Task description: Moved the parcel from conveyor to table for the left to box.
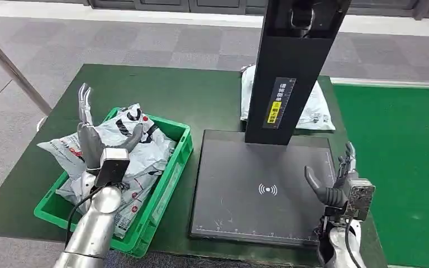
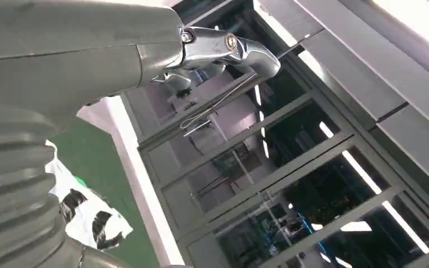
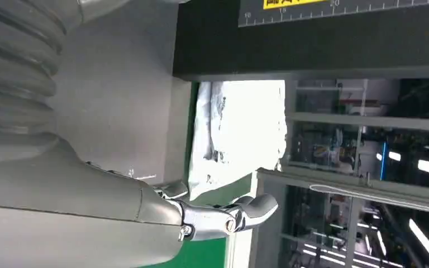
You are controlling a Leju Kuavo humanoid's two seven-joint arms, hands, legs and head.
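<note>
A white parcel (image 1: 315, 109) lies on the green table behind the black scanner post (image 1: 290, 67); the right wrist view shows this parcel (image 3: 240, 131) past the post's foot. My left hand (image 1: 92, 134) is raised over the green crate (image 1: 167, 181), fingers spread and holding nothing; its thumb (image 2: 229, 47) shows in the left wrist view. The crate holds several white and grey parcels (image 1: 137, 148). My right hand (image 1: 341, 181) hovers open at the right edge of the black scan plate (image 1: 257, 187), with its thumb (image 3: 229, 215) held apart from the other fingers.
The green conveyor (image 1: 402, 167) runs along the table's right side. A metal pole (image 1: 11, 70) slants across the floor at the left. The scan plate bears a white wireless mark (image 1: 267, 190). A glass-fronted wall (image 2: 290, 184) stands behind.
</note>
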